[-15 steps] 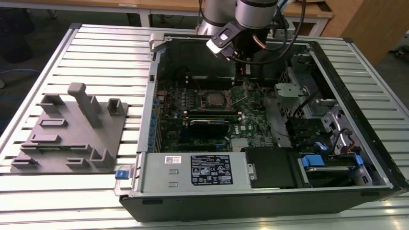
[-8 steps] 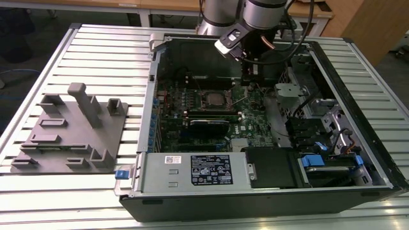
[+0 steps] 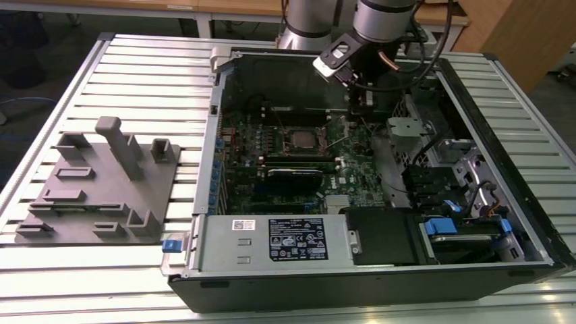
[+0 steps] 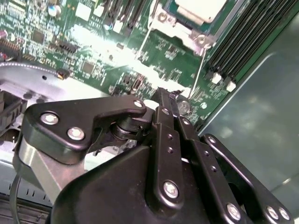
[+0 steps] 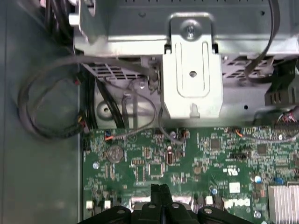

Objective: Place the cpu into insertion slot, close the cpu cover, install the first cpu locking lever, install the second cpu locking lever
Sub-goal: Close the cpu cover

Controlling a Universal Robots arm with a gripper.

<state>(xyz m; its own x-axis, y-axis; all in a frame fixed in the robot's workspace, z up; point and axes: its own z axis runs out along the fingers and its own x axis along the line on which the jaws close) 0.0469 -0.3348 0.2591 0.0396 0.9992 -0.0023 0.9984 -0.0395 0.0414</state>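
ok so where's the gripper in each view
exterior view: gripper below the wrist, over the board, on the exterior view's right of the cpu.
second wrist view: gripper shut, tips above the board near the cpu.
first wrist view: tips together above the board.
shared landmark: the green board.

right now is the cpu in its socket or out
In: in the second wrist view the cpu lies flat, silver top up, inside the metal frame on the green board.
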